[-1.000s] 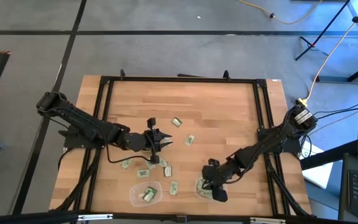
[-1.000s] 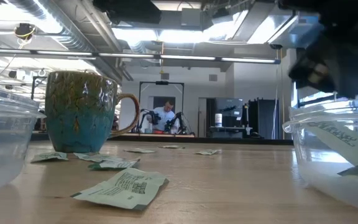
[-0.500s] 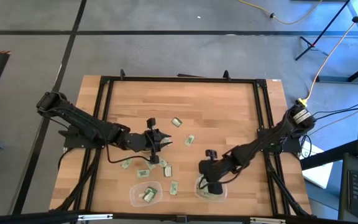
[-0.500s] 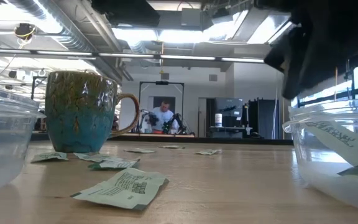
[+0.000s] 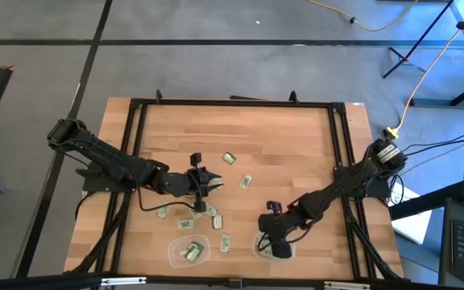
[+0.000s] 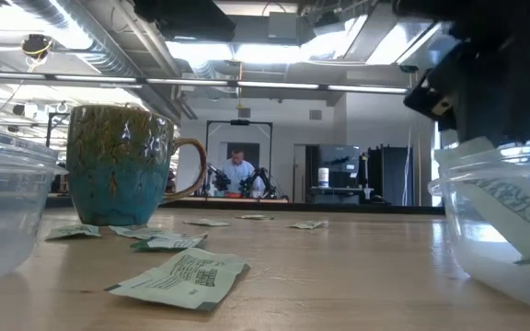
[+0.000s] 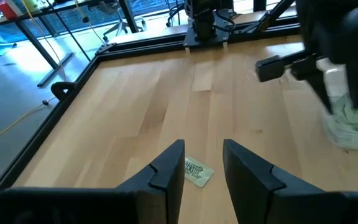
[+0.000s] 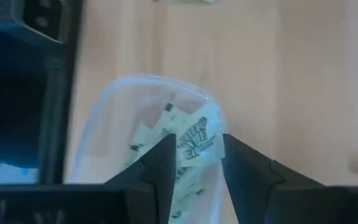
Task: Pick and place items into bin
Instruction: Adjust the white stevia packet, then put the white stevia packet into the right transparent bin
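I have the right gripper (image 8: 194,163) over the right bin (image 8: 101,134), a clear tub near the table's front edge, with its fingers (image 8: 157,171) set narrow around a packet (image 8: 196,140). That packet stands at the tub's rim, above several others lying inside. From above, the gripper (image 5: 279,246) covers most of that bin (image 5: 258,246). At table height the tub's wall (image 6: 486,239) shows on the right with a packet (image 6: 509,198) leaning inside it.

My left gripper (image 7: 202,163) hovers over the middle of the table (image 5: 296,149), fingers (image 7: 166,171) parted a little and holding nothing. A loose packet (image 7: 196,172) lies on the wood just beyond its tips. From above, that gripper (image 5: 208,182) sits among scattered packets (image 5: 229,159).

A second clear bin (image 5: 189,250), left of the first, also holds packets. The mug (image 6: 127,165) stands on the table with more packets (image 6: 184,277) lying flat in front of it.
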Available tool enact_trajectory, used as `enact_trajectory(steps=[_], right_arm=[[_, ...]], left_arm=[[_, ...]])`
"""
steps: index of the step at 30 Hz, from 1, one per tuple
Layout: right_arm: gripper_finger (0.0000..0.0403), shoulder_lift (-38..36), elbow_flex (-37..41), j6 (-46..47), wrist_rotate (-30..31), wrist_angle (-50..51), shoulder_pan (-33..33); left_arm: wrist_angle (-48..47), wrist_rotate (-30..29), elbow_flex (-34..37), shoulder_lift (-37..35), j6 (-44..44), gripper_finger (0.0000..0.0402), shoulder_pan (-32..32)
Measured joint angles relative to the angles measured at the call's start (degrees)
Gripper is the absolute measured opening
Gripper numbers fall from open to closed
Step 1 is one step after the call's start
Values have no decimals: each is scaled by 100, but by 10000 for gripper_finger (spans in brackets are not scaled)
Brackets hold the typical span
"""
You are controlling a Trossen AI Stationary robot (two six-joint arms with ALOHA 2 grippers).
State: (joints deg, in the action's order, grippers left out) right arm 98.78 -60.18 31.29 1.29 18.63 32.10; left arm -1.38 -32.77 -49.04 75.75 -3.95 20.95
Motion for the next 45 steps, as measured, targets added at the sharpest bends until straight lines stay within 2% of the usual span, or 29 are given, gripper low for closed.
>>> enact_trajectory(steps=[10,18,24,31,39,45], right_arm=[[128,-4,0,89,-6,-210,283],[128,-4,-1,-155,-29,-864,385],[128,44,-2,266,-352,-861,384],[128,249,0,627,-1194,-783,389],[128,-131,0,280,-454,-573,384],[128,-645,1,-65,1,319,311]], left_arm=[[-19,2,0,0,0,104,0],[-20,7,0,0,2,104,-2],[-28,91,0,0,0,104,-2],[-260,127,0,0,-146,104,0],[-452,633,0,-160,-271,104,0],[-1609,1000,0,-743,-1199,104,4]])
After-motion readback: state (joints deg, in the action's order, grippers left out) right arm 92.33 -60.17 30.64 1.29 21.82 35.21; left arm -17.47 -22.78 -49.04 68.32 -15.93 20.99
